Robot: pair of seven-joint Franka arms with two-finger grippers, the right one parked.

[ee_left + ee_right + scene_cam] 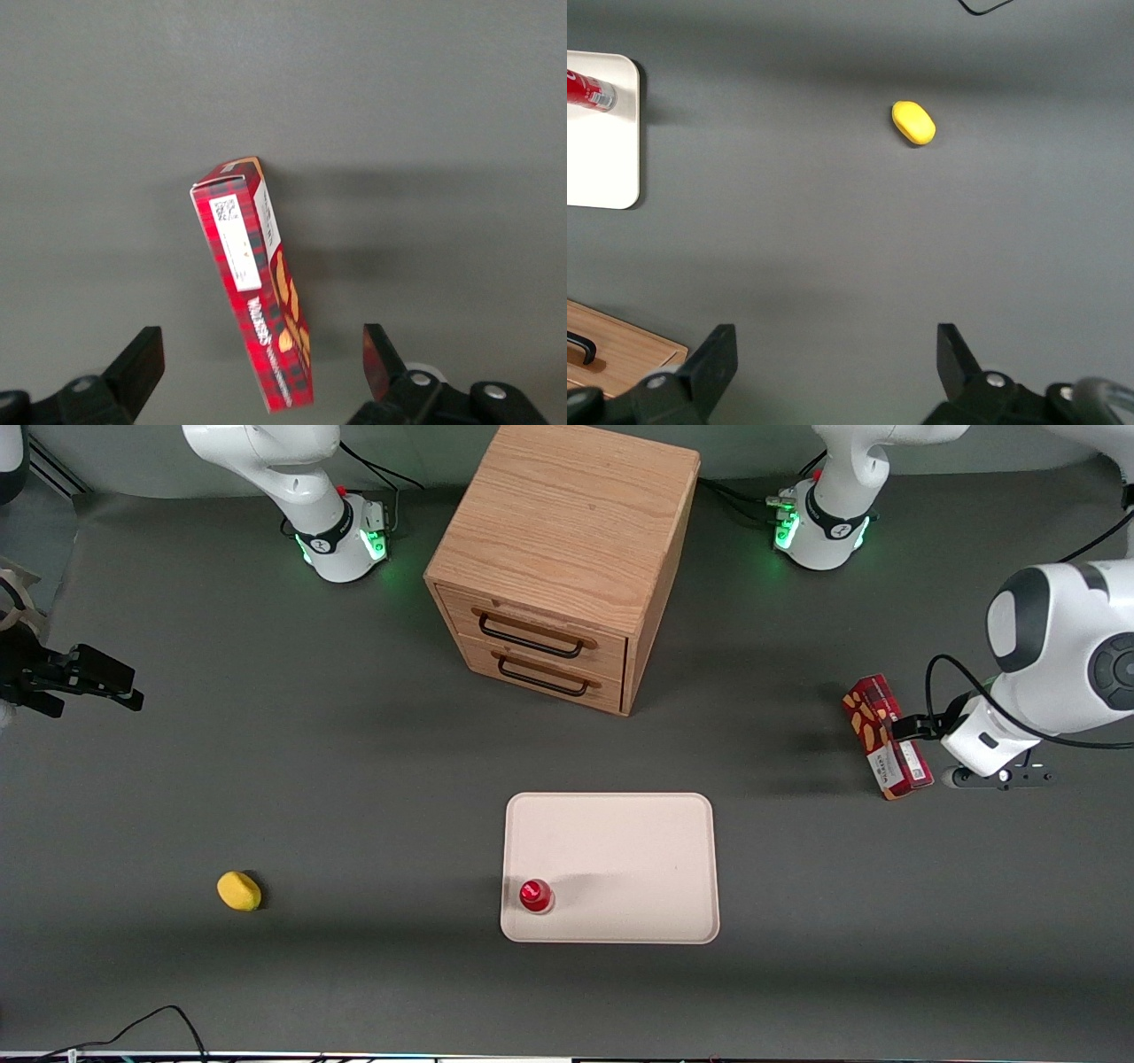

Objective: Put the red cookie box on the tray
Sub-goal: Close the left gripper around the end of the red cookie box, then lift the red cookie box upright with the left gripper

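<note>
Hovering my gripper [257, 372], fingers spread wide, over the red cookie box [257, 301] lying on edge well apart from the tray [620, 815]: off-centre closing may topple or skew it.

Dark grey matte table [266, 797] fills scene. Light oak wooden cabinet [567, 558] with two drawers and black handles stands farther from front camera. Soft overhead light throws blurred shadows. Black cable [159, 1027] curls at table edge nearest camera.
</note>
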